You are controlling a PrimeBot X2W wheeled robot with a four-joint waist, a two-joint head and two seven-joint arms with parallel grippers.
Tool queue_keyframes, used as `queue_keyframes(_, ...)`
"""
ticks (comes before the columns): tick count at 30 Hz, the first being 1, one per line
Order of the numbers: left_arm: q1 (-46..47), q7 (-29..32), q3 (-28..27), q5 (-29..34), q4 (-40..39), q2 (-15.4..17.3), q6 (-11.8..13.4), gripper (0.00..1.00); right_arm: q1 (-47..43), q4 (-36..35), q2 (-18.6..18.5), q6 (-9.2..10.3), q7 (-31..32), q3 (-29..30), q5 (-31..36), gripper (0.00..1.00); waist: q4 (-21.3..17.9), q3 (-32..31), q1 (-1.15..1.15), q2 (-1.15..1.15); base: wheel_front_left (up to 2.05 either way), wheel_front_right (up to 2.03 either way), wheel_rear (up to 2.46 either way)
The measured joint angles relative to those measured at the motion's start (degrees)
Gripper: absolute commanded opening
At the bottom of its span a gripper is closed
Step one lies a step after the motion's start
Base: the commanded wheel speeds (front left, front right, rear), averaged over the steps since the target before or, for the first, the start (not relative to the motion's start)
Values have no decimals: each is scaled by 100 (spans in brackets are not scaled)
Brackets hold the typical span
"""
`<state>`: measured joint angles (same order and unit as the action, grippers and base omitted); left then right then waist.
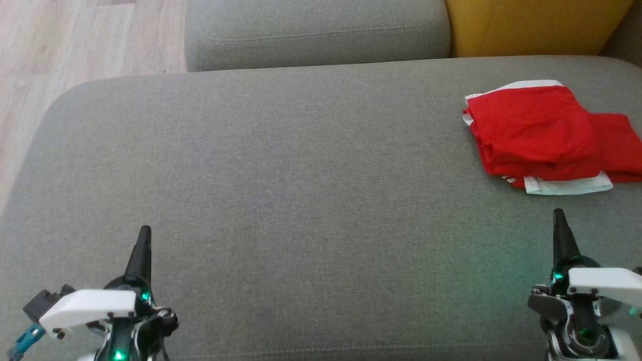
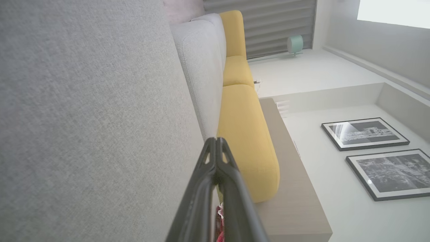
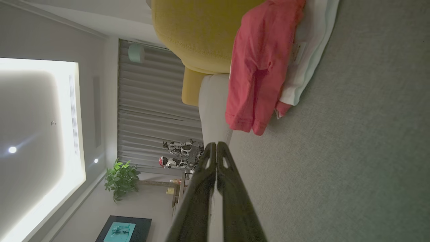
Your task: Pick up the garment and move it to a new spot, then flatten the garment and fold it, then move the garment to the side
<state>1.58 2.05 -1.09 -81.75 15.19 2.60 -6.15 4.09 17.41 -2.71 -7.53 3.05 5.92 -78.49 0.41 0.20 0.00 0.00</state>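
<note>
A red garment (image 1: 541,133) with white trim lies folded in a compact stack at the far right of the grey sofa seat (image 1: 281,190). It also appears in the right wrist view as a red and white bundle (image 3: 262,67) on the cushion, ahead of the fingertips. My right gripper (image 1: 558,214) hovers low at the right, short of the garment, shut with nothing between its fingers (image 3: 216,148). My left gripper (image 1: 145,230) rests at the lower left, far from the garment, its fingers (image 2: 216,143) pressed together and empty.
A grey back cushion (image 1: 316,30) and a yellow cushion (image 1: 531,25) line the far side of the seat. Wooden floor (image 1: 60,45) lies beyond the seat's left edge. The wide grey middle of the seat lies between my grippers.
</note>
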Motion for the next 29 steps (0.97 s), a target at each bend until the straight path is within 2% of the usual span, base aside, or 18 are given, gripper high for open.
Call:
queue_keyframes(19,143,343,-210,-1031,34,-1,-91,0,0,-101,2,0,307,171,-1273,0,-41,-2,0,0,0,0,0)
queue_keyframes(29,143,348,-274,-1081,41,-1,-91,0,0,-120,2,0,310,177,-1327,0,-41,-2,0,0,0,0,0)
